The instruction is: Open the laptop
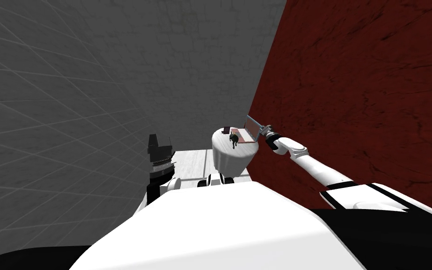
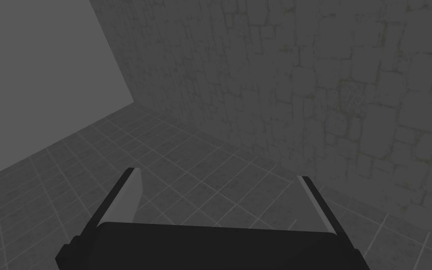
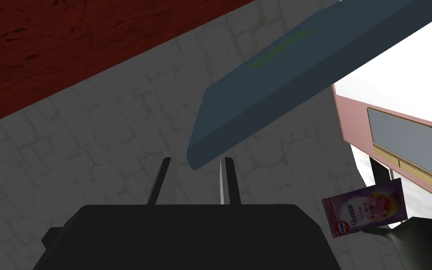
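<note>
The right gripper (image 3: 195,160) is narrow, with the laptop lid (image 3: 276,70) corner at its fingertips; the left gripper (image 2: 219,180) stands wide.

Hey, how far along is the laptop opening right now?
Partly done: the lid stands raised well off the pink base on the round white table. In hand: nothing; the right gripper is just at the lid's corner. Left to do: probably swing it further back. The left gripper hangs open, idle.
</note>
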You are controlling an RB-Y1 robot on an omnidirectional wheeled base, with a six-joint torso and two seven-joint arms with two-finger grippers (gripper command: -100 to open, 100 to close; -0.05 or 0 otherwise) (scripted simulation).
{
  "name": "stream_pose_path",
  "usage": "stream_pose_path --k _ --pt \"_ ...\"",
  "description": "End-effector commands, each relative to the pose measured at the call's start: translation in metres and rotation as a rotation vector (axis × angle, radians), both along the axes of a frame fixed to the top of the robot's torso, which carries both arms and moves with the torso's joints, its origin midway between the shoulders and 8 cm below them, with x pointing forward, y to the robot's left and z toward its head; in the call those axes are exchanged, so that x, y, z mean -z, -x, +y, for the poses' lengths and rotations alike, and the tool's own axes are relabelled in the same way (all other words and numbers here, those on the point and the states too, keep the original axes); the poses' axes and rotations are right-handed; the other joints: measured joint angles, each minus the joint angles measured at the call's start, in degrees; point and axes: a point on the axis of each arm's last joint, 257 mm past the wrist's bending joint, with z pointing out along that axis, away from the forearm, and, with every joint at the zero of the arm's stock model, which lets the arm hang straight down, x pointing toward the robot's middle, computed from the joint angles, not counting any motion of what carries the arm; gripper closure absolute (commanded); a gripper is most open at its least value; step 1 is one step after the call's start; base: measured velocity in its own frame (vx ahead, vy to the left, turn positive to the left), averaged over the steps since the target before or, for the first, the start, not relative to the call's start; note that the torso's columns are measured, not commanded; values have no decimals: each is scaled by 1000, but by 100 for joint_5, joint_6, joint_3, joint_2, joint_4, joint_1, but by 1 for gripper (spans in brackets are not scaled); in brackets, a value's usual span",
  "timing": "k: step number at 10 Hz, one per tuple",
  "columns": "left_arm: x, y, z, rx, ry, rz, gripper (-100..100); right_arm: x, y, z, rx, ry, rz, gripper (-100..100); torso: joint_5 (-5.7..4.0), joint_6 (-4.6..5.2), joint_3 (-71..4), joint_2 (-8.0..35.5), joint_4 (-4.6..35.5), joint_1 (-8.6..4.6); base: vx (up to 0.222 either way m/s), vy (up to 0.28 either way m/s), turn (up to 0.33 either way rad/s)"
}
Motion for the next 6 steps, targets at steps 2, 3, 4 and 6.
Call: stream_pose_path --k 2,3,4,6 --pt "0 0 0 0 0 0 0 12 0 23 2 140 9 100 2 6 6 9 5 0 3 33 24" --pt "0 0 0 0 0 0 0 4 -1 18 1 116 -1 100 5 12 12 19 10 3 -4 23 15" --pt "0 0 0 0 0 0 0 12 1 25 6 166 8 100 13 26 21 34 23 -3 5 1 44" --pt "0 0 0 0 0 0 0 22 4 32 11 209 18 100 4 35 32 48 20 -9 17 -14 43"
